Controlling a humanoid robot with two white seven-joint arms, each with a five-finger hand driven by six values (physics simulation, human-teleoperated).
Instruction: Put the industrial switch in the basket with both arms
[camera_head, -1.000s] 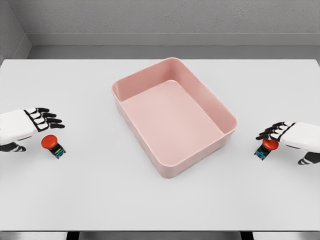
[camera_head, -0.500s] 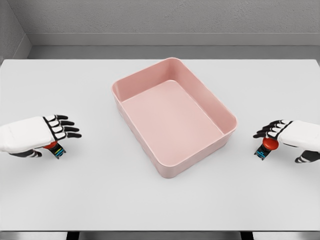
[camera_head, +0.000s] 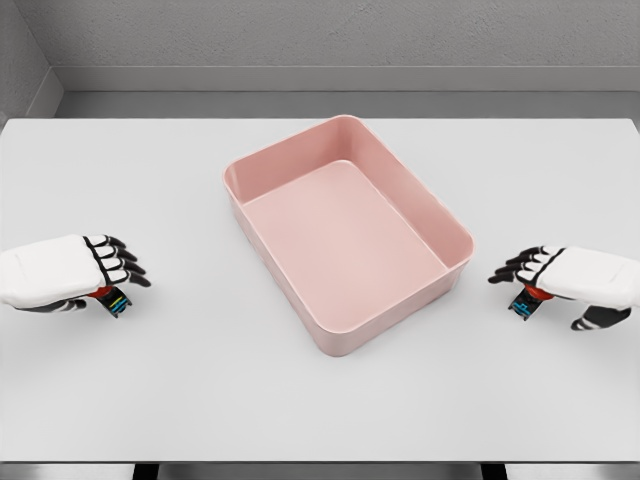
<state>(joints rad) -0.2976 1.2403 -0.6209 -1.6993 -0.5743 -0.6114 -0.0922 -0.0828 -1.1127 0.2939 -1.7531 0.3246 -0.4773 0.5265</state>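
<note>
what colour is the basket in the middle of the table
Pale pink all over, the basket shows clearest in the head view.

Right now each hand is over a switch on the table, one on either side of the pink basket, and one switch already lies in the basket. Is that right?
Not quite. The head view shows the pink basket empty. The left hand covers the left switch and the right hand covers the right switch, both on the table on either side of the basket.
</note>
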